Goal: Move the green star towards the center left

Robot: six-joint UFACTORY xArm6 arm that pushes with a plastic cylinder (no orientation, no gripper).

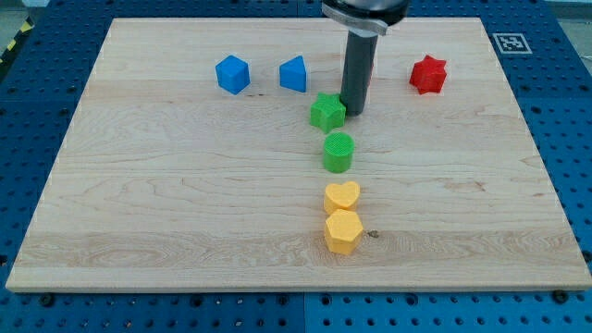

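The green star (326, 111) lies on the wooden board (166, 185), a little above the middle. My tip (352, 112) stands right against the star's right side, touching it or nearly so. The dark rod rises from there to the view's top. A green cylinder (339, 152) sits just below the star.
A blue cube (232, 74) and a blue wedge-like block (294, 74) sit up and left of the star. A red star (428, 75) lies at the upper right. A yellow heart (342, 196) and a yellow hexagon (342, 231) lie below the green cylinder. The rod hides the red cylinder.
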